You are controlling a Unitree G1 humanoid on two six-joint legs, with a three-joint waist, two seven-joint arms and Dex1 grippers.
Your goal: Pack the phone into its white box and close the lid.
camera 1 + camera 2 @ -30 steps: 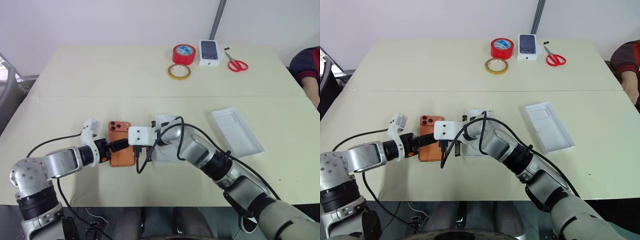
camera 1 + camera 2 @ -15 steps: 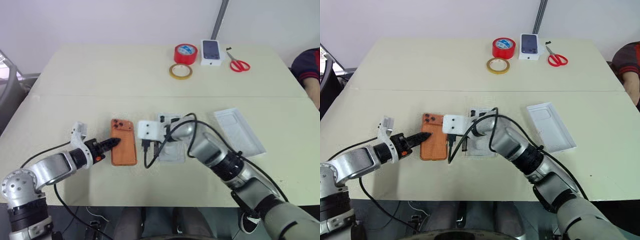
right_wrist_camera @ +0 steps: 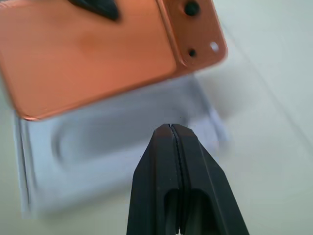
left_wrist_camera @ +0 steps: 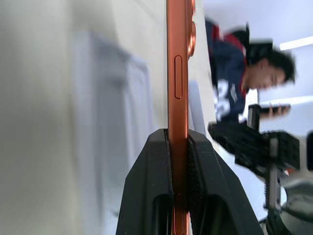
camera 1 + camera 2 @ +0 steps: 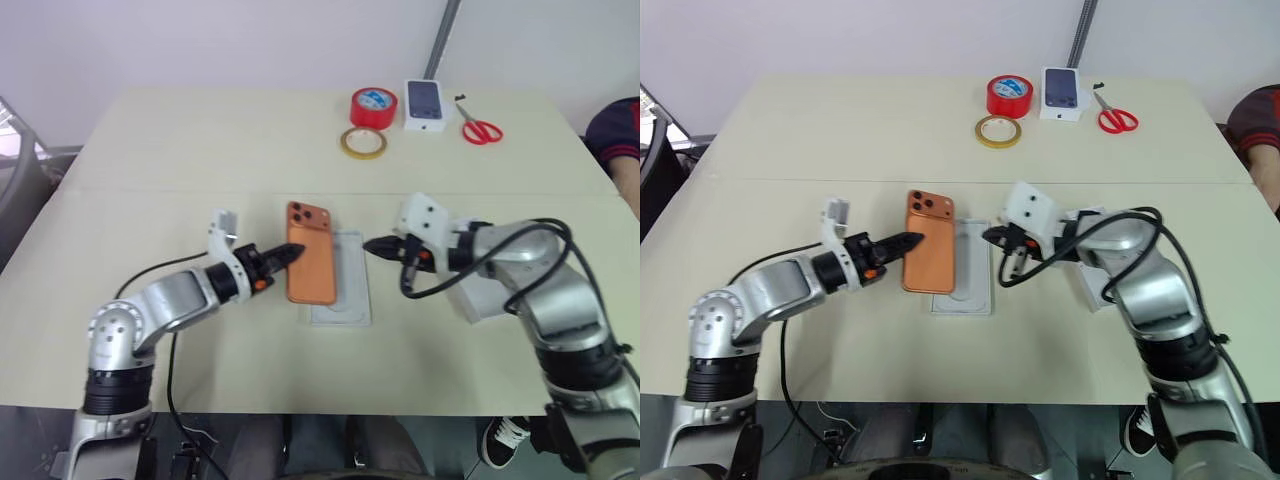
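The orange phone (image 5: pixel 312 262) hangs back side up just above the table, its camera block at the far end. My left gripper (image 5: pixel 293 252) is shut on its left edge; in the left wrist view both fingers (image 4: pixel 205 166) clamp the thin edge of the phone (image 4: pixel 177 73). Under and right of it lies the white box's flat base with a phone-shaped recess. My right gripper (image 5: pixel 372 245) hovers shut and empty beside the base's far right corner. The lid (image 5: pixel 470 302), open side up, is mostly hidden behind my right arm.
At the table's far side lie a red tape roll (image 5: pixel 372 106), a yellow tape ring (image 5: pixel 360 143), a small white box printed with a dark phone (image 5: pixel 425 103) and red scissors (image 5: pixel 477 127). A person (image 5: pixel 615 140) sits at the far right edge.
My left gripper has shut on the phone's edge and carried it right, over the box base's left part. My right gripper, still shut, has swung right, off the base.
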